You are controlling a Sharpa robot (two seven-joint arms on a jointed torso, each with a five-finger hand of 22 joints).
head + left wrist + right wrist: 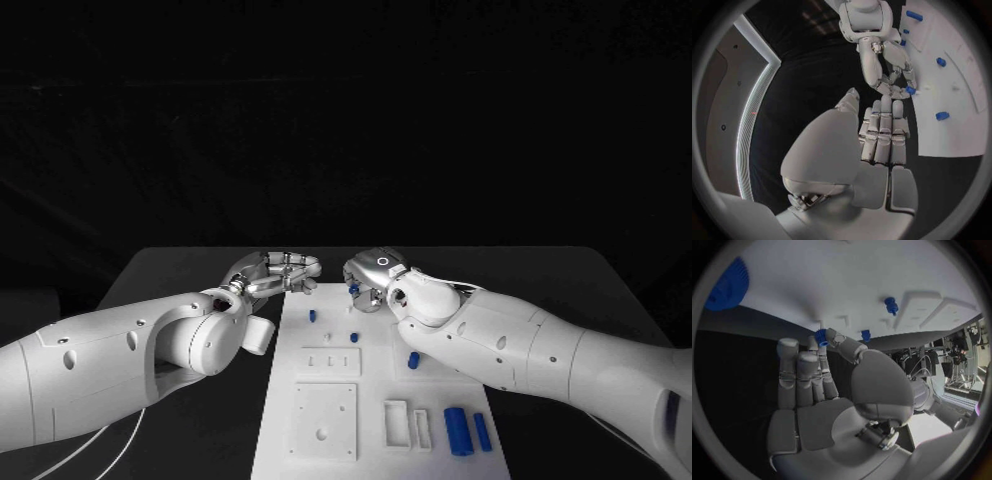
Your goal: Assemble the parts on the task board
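Blue part [821, 337] pinched in right hand [378, 278] over task board [378, 452].

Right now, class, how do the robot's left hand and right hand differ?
The right hand pinches a small blue part at its fingertips; the left hand holds nothing. In the left wrist view the left hand's fingers lie straight and side by side, while the right hand's curl round the part. Both are at the far end of the board.
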